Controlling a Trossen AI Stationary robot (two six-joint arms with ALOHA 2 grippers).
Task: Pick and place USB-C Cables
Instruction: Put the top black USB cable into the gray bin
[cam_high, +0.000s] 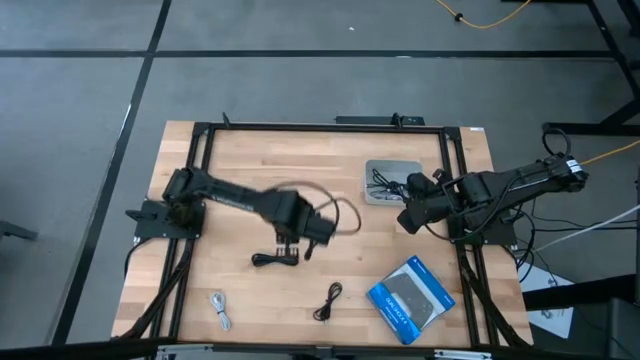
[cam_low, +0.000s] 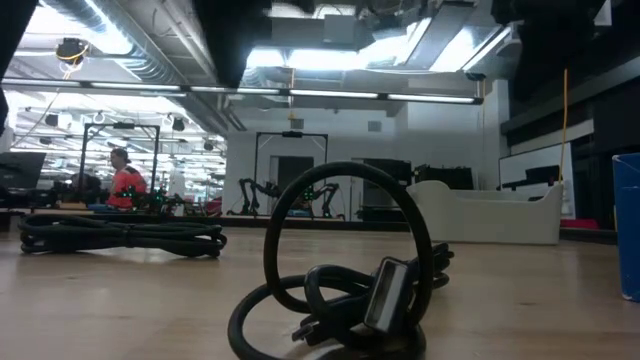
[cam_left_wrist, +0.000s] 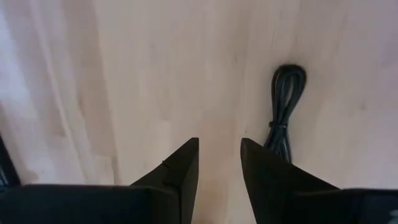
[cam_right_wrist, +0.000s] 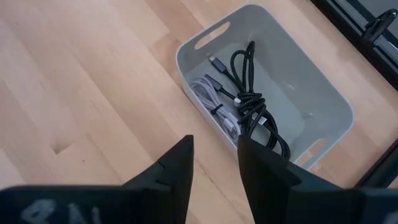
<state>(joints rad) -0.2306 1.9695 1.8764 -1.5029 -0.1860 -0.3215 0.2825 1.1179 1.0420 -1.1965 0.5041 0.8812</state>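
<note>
High view: three cables are visible on the wooden tabletop (cam_high: 240, 160), plus more in the grey tray (cam_high: 393, 181) at far right.
Left hand (cam_high: 312, 232): hovers mid-tabletop, just beyond the bundled black cable (cam_high: 274, 259). In the left wrist view its fingers (cam_left_wrist: 180, 171) stand slightly apart with nothing between them.
Why so: it appears poised over that bundle (cam_left_wrist: 283, 106), lined up for a pick, though the cable lies off to one side of the fingers rather than between them.
Right hand (cam_high: 412, 216): waits at the tray's near right corner. In the right wrist view its fingers (cam_right_wrist: 177, 163) are a little parted and empty, aimed at the tray rim.
Tray contents: a black braided cable (cam_right_wrist: 255, 106) and a whitish cable (cam_right_wrist: 217, 106) lie inside the tray (cam_right_wrist: 186, 59), so it is likely the drop-off spot.
Bundled cable axis: long axis runs left to right in the high view, plugs toward the left end.
Loop cable (cam_high: 335, 212): the wide black loop by the left arm is the arm's own wiring.
Near cables: a grey cable (cam_high: 221, 309) at near left, long axis running near to far; a black one (cam_high: 329, 302) at near centre, angled diagonally.
Box (cam_high: 411, 297): blue and black, near right, well apart from both hands.
Low view: a black coil (cam_low: 340, 270) stands up close to the lens.
</note>
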